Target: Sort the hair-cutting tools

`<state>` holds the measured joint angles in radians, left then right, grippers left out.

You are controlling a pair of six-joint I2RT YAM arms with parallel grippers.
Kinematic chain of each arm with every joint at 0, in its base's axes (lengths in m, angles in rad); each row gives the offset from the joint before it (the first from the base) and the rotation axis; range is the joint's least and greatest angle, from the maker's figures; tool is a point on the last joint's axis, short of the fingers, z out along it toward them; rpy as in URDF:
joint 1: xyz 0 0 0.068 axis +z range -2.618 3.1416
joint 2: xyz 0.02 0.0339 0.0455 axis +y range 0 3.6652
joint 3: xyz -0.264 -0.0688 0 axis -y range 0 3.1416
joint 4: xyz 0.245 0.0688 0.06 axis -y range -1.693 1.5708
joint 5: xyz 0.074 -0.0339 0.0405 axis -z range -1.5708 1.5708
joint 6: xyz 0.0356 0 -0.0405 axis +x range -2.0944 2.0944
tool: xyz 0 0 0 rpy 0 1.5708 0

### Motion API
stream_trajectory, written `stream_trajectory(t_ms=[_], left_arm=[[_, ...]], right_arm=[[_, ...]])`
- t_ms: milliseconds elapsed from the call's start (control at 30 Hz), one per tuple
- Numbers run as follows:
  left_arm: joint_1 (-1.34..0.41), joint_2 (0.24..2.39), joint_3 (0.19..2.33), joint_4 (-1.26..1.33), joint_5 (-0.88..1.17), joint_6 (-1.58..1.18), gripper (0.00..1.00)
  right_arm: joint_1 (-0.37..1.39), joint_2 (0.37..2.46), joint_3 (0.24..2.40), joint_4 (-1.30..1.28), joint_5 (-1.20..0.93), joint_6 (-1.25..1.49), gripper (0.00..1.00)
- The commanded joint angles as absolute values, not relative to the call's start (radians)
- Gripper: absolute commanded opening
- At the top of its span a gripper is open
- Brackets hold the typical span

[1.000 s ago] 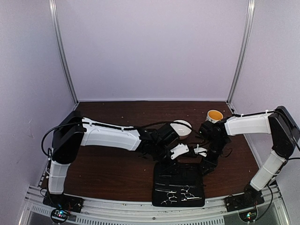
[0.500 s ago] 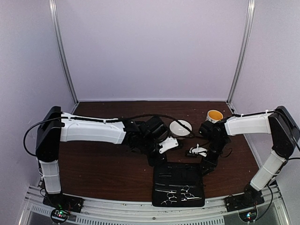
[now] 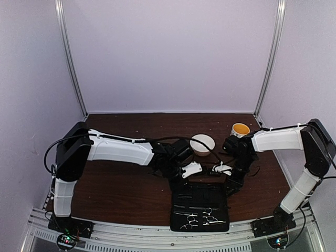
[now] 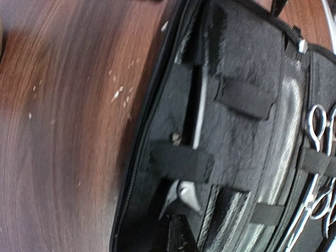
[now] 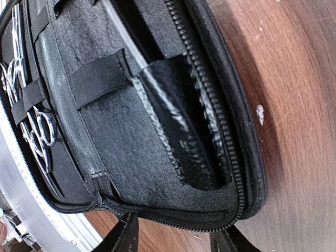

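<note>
Both scissors (image 3: pixel 190 222) lie strapped at the near end of the open black case (image 3: pixel 223 207) on the bench (image 3: pixel 115 194). We see the right jaws spread apart over its far right corner, holding nothing. Left jaws hover at its far left edge, and they're closed

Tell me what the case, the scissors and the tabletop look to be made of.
Case: black woven fabric, probably nylon, matte, with a visible weave and a zipper edge. Scissors: polished metal, likely steel, bright reflections. Tabletop: dark brown wood or wood-look laminate, grain streaks showing.
</note>
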<state>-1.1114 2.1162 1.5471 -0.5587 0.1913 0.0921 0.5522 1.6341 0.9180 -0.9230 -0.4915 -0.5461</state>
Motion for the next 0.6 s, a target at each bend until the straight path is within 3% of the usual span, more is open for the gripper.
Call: stream_trajectory(t_ms=[0,433,567], left_arm=[[-1.111,2.151,1.588,-0.491,0.238,0.104,0.0],[-1.111,2.126,1.587,-0.568,0.183,0.106,0.0],[-1.111,2.019,1.492,-0.593,0.13,0.09,0.11]], right_arm=[[0.561,1.628,0.935,-0.916,-0.52,-0.549,0.47],[0.559,1.609,0.933,-0.917,-0.467,-0.549,0.47],[0.538,1.513,0.95,-0.955,-0.388,-0.59,0.48]])
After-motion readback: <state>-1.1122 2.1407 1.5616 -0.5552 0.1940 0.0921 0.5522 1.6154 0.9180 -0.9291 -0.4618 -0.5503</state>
